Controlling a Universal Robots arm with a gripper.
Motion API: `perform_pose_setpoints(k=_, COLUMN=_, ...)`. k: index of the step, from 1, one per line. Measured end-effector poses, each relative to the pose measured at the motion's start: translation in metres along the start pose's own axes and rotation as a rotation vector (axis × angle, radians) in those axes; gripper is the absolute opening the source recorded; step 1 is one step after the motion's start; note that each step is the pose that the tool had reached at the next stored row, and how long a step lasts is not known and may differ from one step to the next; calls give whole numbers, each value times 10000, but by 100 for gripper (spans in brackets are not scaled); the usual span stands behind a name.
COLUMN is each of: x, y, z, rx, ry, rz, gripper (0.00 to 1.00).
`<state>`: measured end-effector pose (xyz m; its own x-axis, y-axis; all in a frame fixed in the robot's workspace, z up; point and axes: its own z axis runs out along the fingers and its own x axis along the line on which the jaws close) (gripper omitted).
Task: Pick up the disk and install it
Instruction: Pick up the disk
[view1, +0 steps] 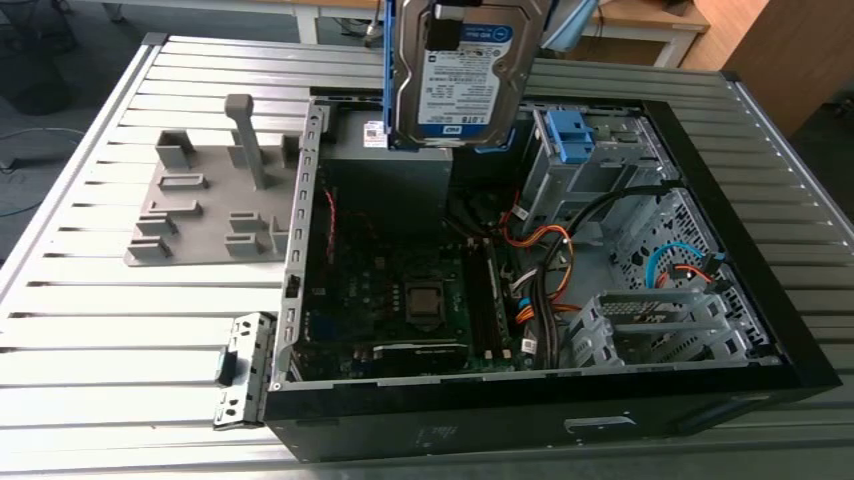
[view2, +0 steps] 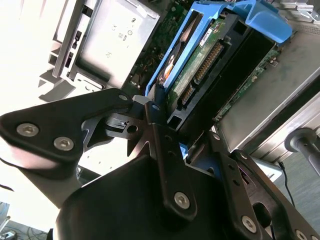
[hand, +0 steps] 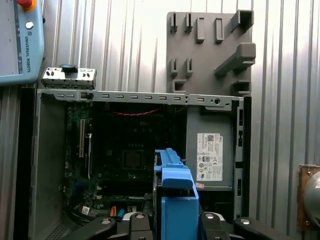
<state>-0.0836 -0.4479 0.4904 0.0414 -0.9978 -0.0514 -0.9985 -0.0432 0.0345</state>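
i see the open computer case (view1: 534, 415) below my tool (view2: 182, 127), its grey power supply (hand: 212, 122) nearest, the grey fixture plate (view1: 200, 200) farther off on the slatted table (view1: 94, 330).

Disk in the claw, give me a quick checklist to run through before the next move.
1. Grip: the claw is shut on the disk: ok.
2. The disk hangs above the computer case: ok.
3. The blue frame is on the disk: ok.
4. The case is open, and the circuit board shows: ok.
5. The drive bay is free: cannot tell.
6. The cables are clear of the bay: cannot tell.
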Motion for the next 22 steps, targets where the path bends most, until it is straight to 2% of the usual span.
perform_pose_setpoints(k=22, x=275, y=12, z=-13, rx=1, ry=-1, rz=0, gripper=36)
